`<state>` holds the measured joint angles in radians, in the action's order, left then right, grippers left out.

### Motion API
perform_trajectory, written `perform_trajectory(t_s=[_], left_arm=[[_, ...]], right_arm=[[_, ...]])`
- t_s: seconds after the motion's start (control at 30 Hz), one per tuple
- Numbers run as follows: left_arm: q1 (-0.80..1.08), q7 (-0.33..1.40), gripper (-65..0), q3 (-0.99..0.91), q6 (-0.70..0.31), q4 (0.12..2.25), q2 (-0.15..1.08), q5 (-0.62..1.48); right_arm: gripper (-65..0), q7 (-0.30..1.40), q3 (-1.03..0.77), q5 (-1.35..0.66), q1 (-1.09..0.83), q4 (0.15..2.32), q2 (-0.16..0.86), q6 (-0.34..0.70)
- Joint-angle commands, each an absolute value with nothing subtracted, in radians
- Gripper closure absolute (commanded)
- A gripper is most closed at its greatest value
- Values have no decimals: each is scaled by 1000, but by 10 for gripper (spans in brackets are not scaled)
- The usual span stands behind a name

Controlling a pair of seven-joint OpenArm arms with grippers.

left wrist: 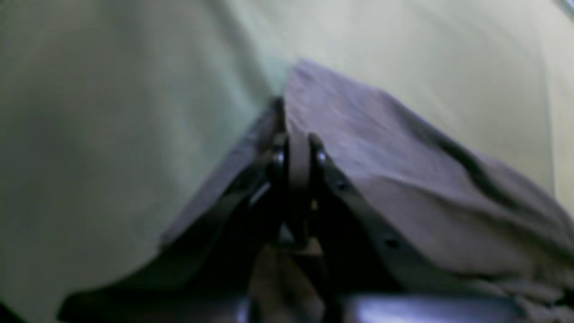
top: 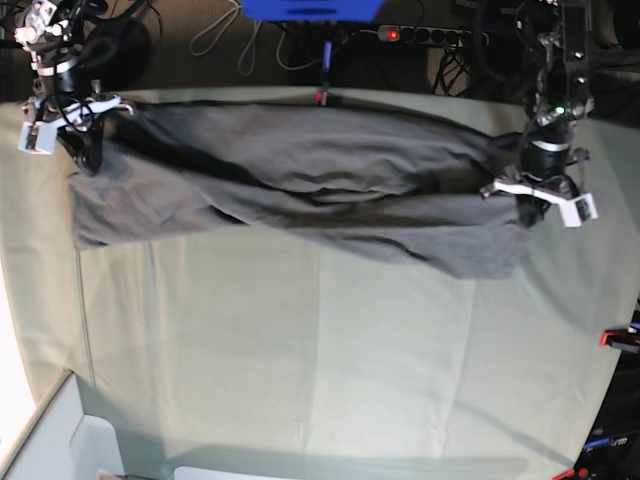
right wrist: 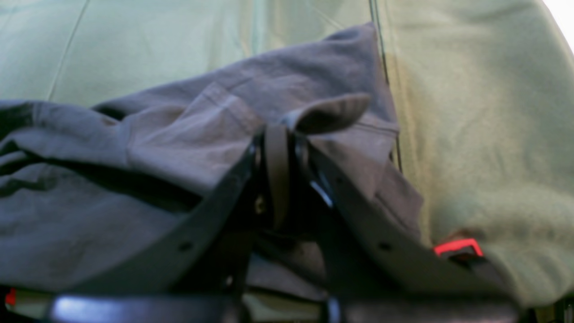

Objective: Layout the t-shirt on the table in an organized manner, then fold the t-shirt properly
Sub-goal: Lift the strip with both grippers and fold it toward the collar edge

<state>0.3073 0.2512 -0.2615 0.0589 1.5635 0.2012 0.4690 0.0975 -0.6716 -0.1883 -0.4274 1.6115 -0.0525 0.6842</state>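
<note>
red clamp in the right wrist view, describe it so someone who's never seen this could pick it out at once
Start from the table, the big pale green cloth filling the view. Follow the right edge of the grey t-shirt down to the lower right. There sits the red clamp, a small bright red bracket with a dark part beneath it, the brightest red thing among the greys and greens.

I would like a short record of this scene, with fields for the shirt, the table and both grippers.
t-shirt: grey, stretched across the far part of the table, wrinkled, not folded
table: pale green cloth, near part bare
left gripper: shut on a pinch of t-shirt fabric
right gripper: shut on a pinch of t-shirt fabric
clamp: red, at the table edge
</note>
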Motion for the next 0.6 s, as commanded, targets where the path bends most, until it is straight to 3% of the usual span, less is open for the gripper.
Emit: perform_trajectory(t_s=[0.0, 0.17, 0.57], left_arm=[[305, 228, -1, -280, 25, 1580, 209, 481], [305, 229, -1, -302, -119, 1560, 208, 492], [305, 231, -1, -371, -133, 1506, 206, 492]], right_arm=[[0, 67, -677, -203, -432, 1627, -44, 698], [0, 71, -699, -203, -429, 1627, -47, 698], [0, 67, -754, -202, -432, 1572, -45, 698]])
